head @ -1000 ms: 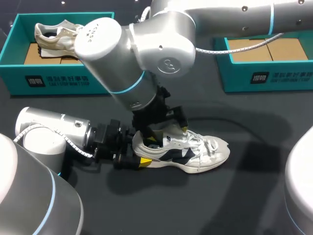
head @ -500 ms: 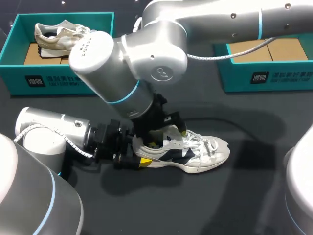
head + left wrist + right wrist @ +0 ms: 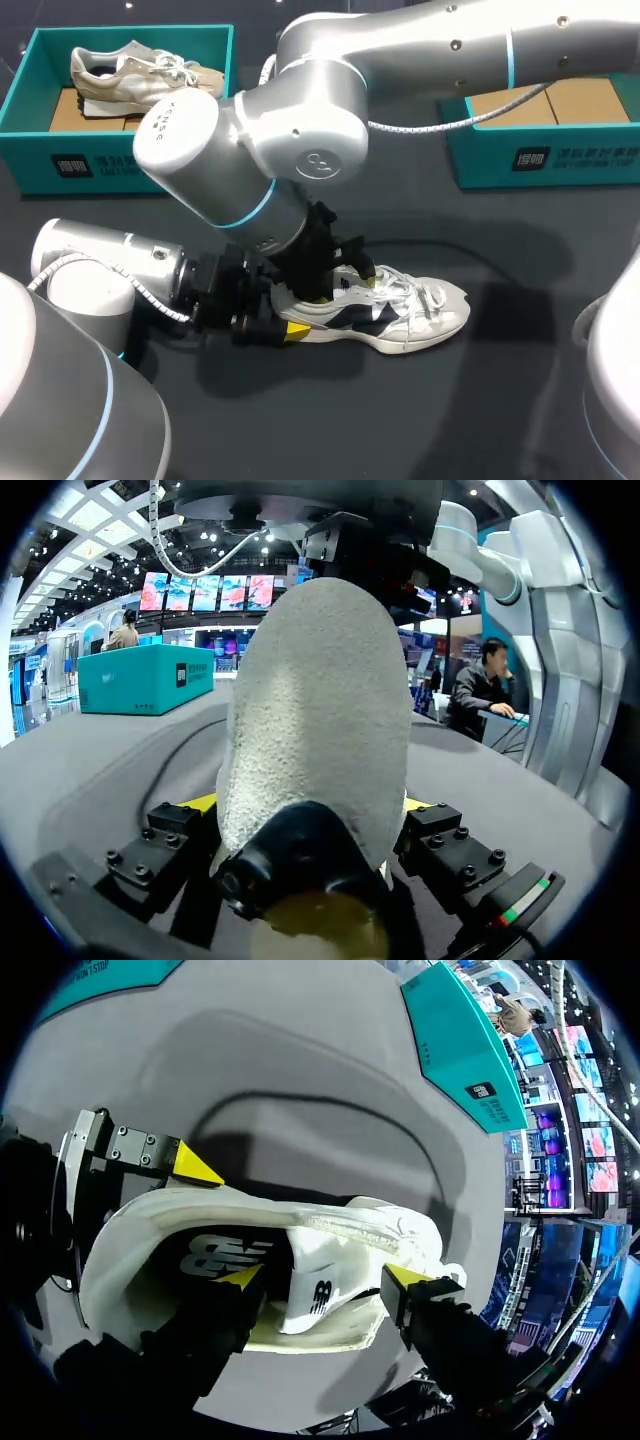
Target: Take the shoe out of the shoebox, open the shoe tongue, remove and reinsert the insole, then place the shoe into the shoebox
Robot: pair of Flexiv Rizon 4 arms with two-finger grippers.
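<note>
The shoe [image 3: 405,310] is white with navy side panels; the shoebox [image 3: 580,158] is teal; the bench [image 3: 450,420] is dark grey.

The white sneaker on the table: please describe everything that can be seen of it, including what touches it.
The white sneaker has dark navy side panels, white laces and a pale sole. It stands upright on its sole on the dark table, with its toe towards the right arm's side. The left gripper clamps its heel from both sides. The right gripper reaches down into its opening, at the white tongue.
</note>
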